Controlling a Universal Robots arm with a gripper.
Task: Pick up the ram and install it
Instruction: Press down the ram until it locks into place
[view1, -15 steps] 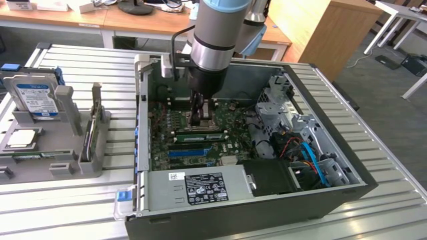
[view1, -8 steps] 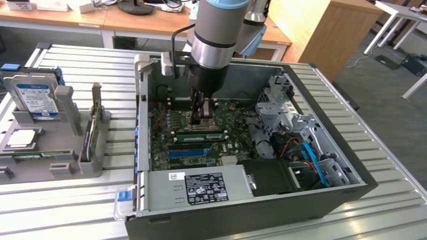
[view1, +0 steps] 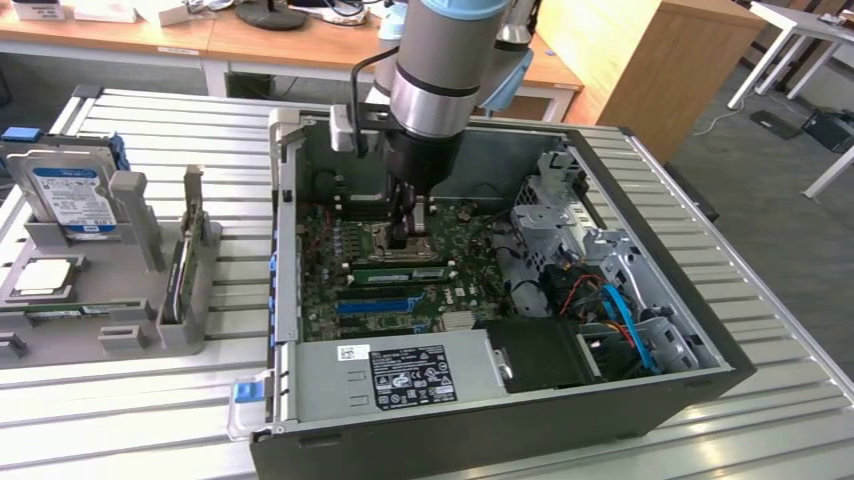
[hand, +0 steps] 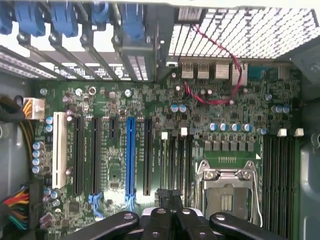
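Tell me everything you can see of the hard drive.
The hard drive is a boxy silver metal unit with a blue-and-white label facing the camera. It stands on edge, leaning back slightly, in a grey rack on the slatted table, at the exterior view's left, outside the computer case. Only the rack touches it.

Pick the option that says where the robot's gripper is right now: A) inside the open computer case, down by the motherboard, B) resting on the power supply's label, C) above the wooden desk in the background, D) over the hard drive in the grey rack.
A: in the exterior view the gripper reaches down inside the open computer case, just above the motherboard near the CPU socket.
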